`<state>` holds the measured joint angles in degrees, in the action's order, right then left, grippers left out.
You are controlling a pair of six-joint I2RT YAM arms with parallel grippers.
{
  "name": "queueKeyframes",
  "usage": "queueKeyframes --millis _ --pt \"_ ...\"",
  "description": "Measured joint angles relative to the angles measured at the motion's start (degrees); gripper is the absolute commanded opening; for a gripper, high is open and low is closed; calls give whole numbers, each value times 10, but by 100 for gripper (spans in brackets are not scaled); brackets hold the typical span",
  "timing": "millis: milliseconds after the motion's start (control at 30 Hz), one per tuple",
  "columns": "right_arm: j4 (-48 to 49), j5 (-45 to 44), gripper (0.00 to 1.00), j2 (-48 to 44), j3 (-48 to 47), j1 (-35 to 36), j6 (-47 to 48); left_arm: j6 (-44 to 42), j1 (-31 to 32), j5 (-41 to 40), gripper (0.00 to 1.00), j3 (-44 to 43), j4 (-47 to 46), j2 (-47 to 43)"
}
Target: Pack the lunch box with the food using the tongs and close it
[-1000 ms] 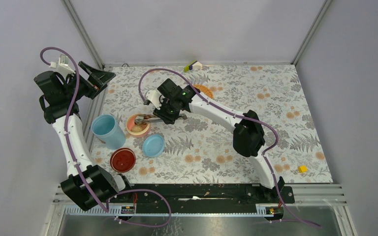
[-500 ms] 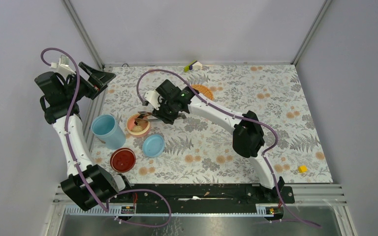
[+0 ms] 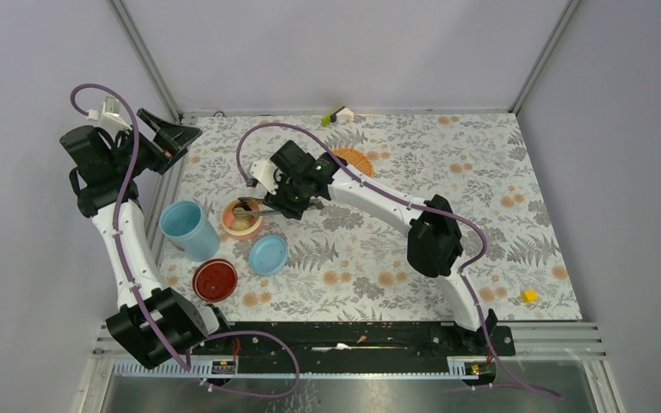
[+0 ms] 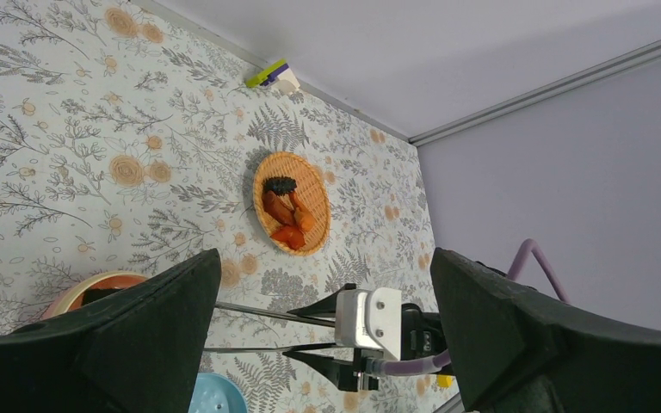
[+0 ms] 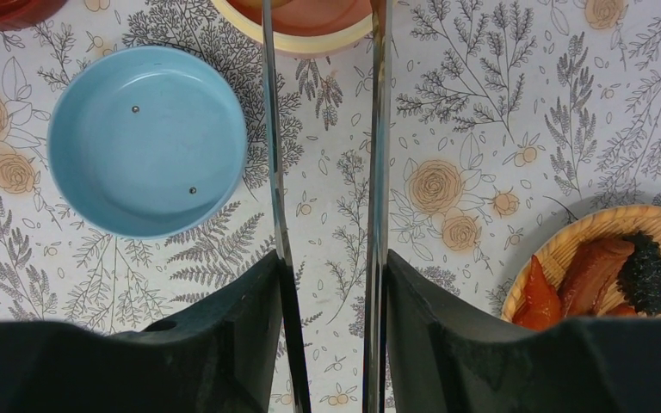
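The tongs [image 5: 377,129] are clamped between the fingers of the right gripper [image 5: 329,284]. Their two arms are sprung apart, and nothing is seen between them in the right wrist view. Their long axis runs left to right across the scene, with the tips out to the left over the pink-orange inner bowl [image 5: 310,45] of the lunch box.

The food still to be packed lies the other way. The orange woven plate [image 4: 317,194] sits to the right of the gripper and a little farther back, behind the wrist rather than ahead of the tips. The tongs would therefore probably have to be swung round before another piece could be reached. The right arm is much the nearer to the plate. The left gripper [image 3: 170,136] is held wide open and raised at the far left, with nothing in it.

On the plate a dark piece [image 4: 280,183] and orange chunks [image 4: 288,234] are left. In the bowl a beige round [image 3: 239,226] can be seen; whatever else lies there is too small to be told. The light blue tub [image 3: 196,245] stands just left of the bowl and appears empty. Its light blue lid [image 5: 146,142] lies hollow side up, just near and right of the bowl. A dark red round dish [image 3: 214,279] lies near the tub.
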<state>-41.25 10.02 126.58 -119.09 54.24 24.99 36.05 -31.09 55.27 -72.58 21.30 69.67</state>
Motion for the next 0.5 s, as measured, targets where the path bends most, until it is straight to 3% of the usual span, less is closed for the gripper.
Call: queueKeyframes --millis 500 --pt "0 0 48 -55 0 -2 -5 0 0 0 99 0 0 -4"
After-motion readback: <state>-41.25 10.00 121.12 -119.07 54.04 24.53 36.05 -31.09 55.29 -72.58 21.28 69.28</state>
